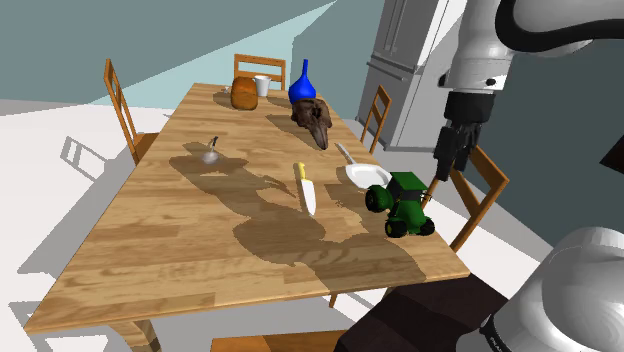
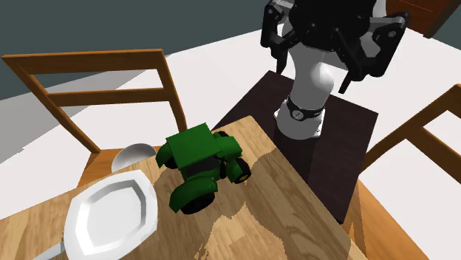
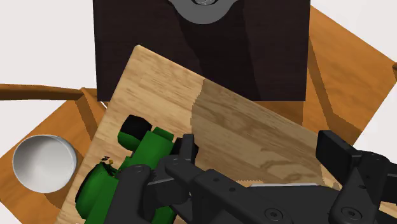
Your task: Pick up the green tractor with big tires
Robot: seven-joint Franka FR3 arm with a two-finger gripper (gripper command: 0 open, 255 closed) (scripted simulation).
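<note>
The green tractor (image 1: 400,205) with big black tires stands near the table corner closest to the stand, next to a white plate (image 1: 365,176). In the second exterior view the tractor (image 2: 201,166) sits upright between the plate (image 2: 111,214) and the table edge. My gripper (image 1: 445,168) hangs open above the tractor, off toward the shoulder view's right. In the wrist view the gripper (image 3: 257,145) has its fingers wide apart over bare table wood. The tractor (image 3: 143,149) lies outside the gap, partly hidden by one finger (image 3: 186,149).
A knife (image 1: 305,190), a dark brown carving (image 1: 312,120), a blue vase (image 1: 303,85), a loaf (image 1: 244,93) and a cup (image 1: 262,86) lie farther along the table. Chairs (image 2: 96,81) line the edges. A white bowl (image 3: 41,162) rests on a chair seat. The dark stand (image 2: 325,148) adjoins the corner.
</note>
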